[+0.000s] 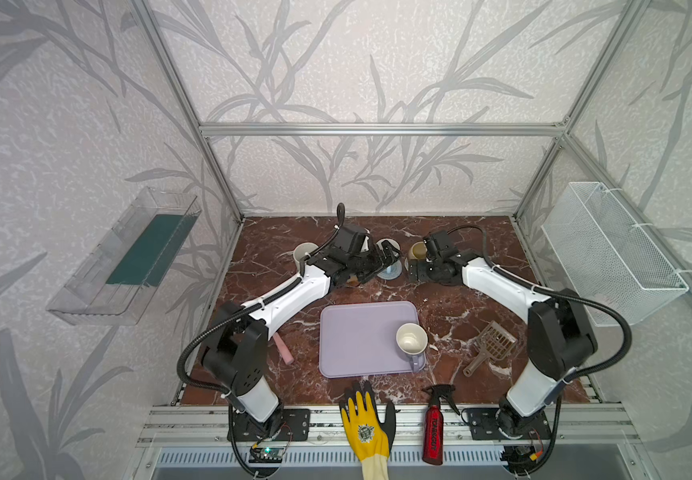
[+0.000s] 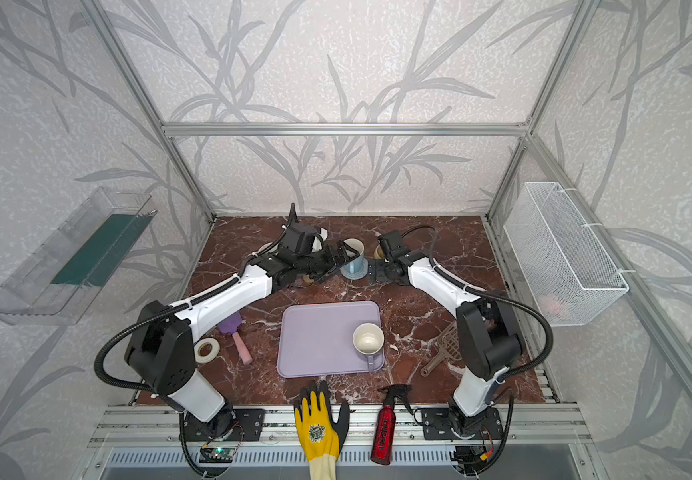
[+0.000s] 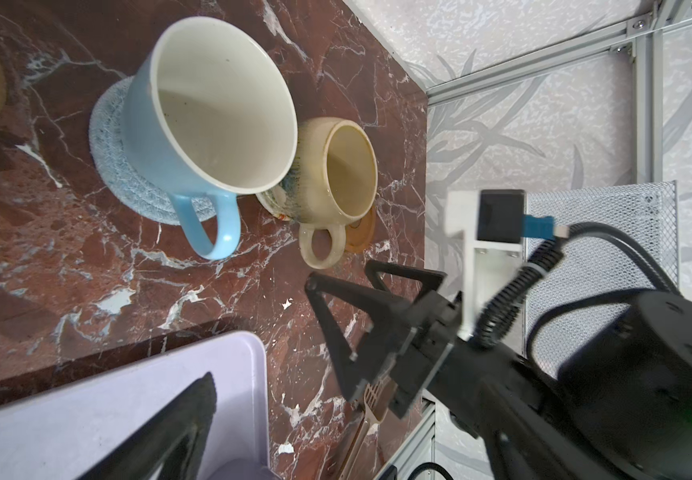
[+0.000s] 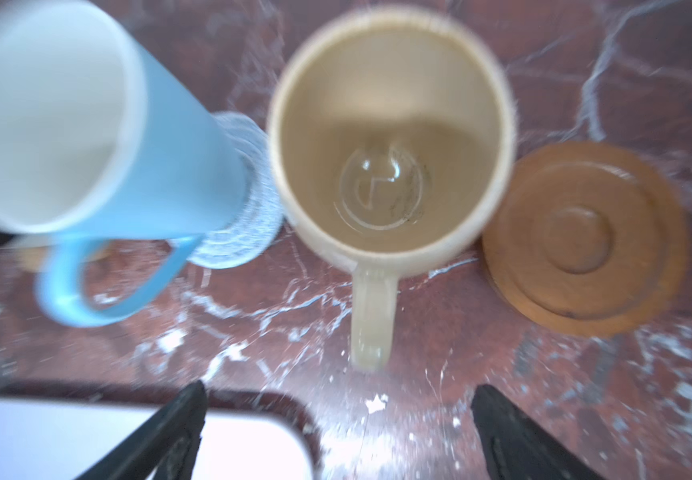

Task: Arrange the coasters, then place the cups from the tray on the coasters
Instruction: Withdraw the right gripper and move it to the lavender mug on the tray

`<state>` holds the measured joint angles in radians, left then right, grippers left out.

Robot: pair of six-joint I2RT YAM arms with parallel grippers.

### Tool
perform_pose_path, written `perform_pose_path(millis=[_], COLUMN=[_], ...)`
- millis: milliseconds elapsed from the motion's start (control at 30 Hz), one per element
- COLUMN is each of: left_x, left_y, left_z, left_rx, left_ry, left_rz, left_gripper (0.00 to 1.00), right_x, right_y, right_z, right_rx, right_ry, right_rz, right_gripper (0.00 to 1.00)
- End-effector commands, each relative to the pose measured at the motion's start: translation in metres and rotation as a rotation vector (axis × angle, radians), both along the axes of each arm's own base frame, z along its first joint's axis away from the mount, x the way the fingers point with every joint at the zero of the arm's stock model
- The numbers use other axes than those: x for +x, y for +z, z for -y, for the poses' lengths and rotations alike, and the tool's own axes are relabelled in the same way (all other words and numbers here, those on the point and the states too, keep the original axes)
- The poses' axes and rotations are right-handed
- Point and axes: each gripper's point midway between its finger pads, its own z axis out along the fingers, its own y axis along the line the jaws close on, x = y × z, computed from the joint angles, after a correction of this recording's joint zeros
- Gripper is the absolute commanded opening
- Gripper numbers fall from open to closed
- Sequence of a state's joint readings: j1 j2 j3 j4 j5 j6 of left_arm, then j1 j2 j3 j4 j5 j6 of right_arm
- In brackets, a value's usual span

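The left end effector (image 1: 390, 254) and right end effector (image 4: 338, 388) are spread apart, empty. One lavender cup (image 1: 411, 340) waits on the tray (image 1: 356, 345); the brown coaster (image 4: 585, 239) is bare.

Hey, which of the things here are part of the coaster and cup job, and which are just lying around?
Job: tray, lavender-grey cup, light blue cup, beige cup, grey-blue coaster, amber coaster.
Lying about: yellow glove, red spray bottle, brown scoop, pink-handled brush, tape roll.
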<state>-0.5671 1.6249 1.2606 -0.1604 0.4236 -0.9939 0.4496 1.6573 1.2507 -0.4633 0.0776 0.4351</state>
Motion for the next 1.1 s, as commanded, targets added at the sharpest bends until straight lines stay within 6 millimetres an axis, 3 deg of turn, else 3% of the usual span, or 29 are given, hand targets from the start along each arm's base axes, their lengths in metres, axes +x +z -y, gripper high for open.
perform_pose_path(millis=[0, 233, 467, 733, 1067], left_x=[-0.018, -0.056, -0.092, -0.13, -0.161], left_y=[0.009, 0.016, 0.002, -0.025, -0.047], left_z=[-0.007, -0.01, -0.024, -0.034, -0.032], left_rx=[-0.003, -0.04, -0.004, 0.027, 0.075], left_ry=[-0.029, -0.135, -0.187, -0.245, -0.293], left_rz=[0.0, -0.039, -0.104, -0.189, -0.233], left_gripper=[0.99, 0.99, 0.99, 0.99, 0.99], right_x=[-0.023, -0.071, -0.123, -0.18, -0.225], right_y=[0.026, 0.066, 0.075, 0.048, 0.01], right_z=[0.003, 0.006, 0.003, -0.009, -0.021], right_rx=[0.029, 0.076, 0.088, -0.008, -0.055], right_ry=[0.02, 0.092, 0.149, 0.232, 0.238], right_rz=[0.027, 0.085, 0.039, -0.066, -0.15], right_gripper=[0.99, 0.99, 0.99, 0.99, 0.99])
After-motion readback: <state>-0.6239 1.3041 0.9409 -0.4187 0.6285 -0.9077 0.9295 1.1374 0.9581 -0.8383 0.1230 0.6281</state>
